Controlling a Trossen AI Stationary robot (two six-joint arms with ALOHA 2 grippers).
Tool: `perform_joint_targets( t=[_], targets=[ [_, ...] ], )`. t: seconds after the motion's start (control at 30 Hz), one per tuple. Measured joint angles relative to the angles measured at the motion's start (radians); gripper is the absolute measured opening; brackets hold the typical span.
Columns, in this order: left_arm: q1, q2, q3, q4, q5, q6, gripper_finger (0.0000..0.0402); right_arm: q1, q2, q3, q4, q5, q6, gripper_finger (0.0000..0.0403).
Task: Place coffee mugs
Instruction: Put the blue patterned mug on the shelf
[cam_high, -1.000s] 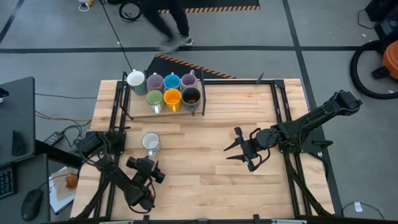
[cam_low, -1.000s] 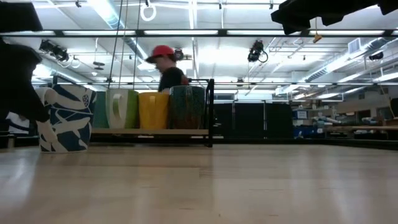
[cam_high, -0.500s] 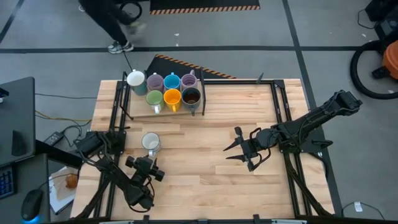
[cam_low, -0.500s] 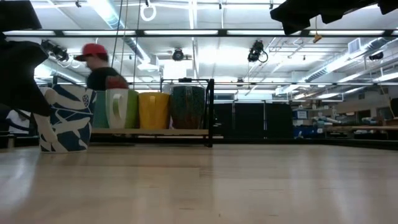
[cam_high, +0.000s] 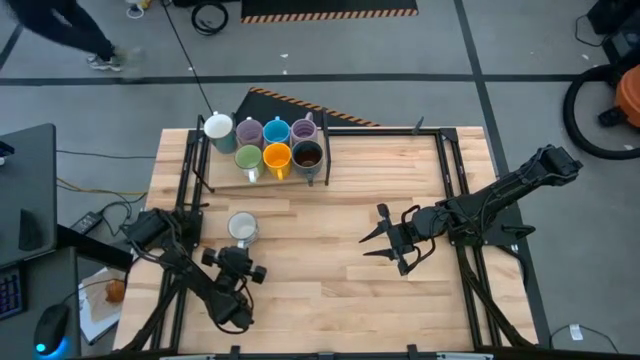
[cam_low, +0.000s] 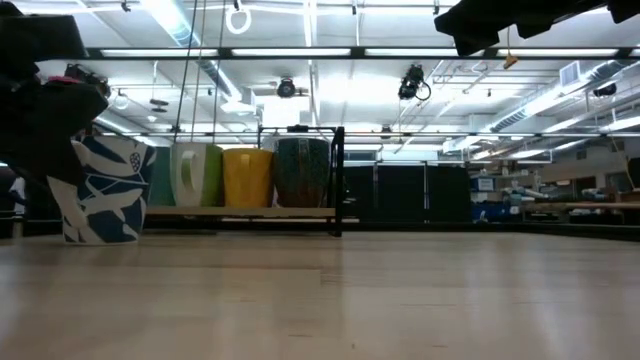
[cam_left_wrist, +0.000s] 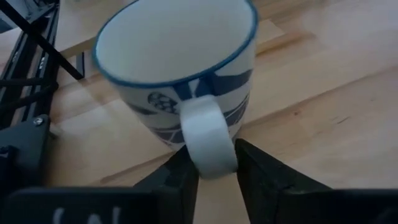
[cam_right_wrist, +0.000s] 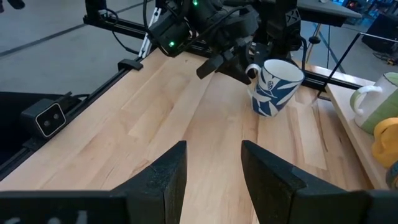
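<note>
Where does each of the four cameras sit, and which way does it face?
High: above, looking straight down; both arms, mug rack.
Low: table height, looking level; dark arm parts at top edge and left.
Left wrist: behind left gripper, its fingers on either side of the white-and-blue mug handle.
Right wrist: behind right gripper, facing the left arm.
All four show this mug.

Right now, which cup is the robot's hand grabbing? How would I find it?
Look at the wooden table, then its left side, nearer than the tray of mugs. The white and blue mug stands alone there, its handle between the left gripper fingers. Only it has blue leaf patterns.
</note>
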Motion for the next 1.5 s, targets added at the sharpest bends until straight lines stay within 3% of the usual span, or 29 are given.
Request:
perform_joint_targets(
  t=[0.2, 0.8, 0.93, 1.2, 1.3, 1.5],
  targets=[
    [-0.007, -0.014, 0.009, -0.029, 0.011, 0.003, 0.0072, 0.000, 0.000, 0.000, 0.000, 0.000, 0.011, 0.0158],
    [-0.015, -0.027, 0.031, -0.052, 0.009, 0.032, 0.0022, 0.000, 0.000, 0.000, 0.000, 0.000, 0.021, 0.0158],
    [-0.014, -0.027, 0.038, -0.044, -0.059, 0.049, 0.0029, 0.000, 0.000, 0.000, 0.000, 0.000, 0.021, 0.0158],
    [0.000, -0.028, 0.039, 0.070, -0.343, 0.078, 0.0023, -0.022, 0.000, 0.000, -0.009, -0.067, 0.014, 0.0158],
    [0.022, -0.028, 0.046, 0.146, -0.365, 0.157, 0.0026, -0.052, 0.003, 0.000, -0.022, -0.085, 0.018, 0.0158],
    [0.093, -0.028, 0.056, 0.448, -0.373, 0.532, 0.0025, -0.073, 0.003, 0.000, -0.022, -0.092, 0.018, 0.0158]
  ],
)
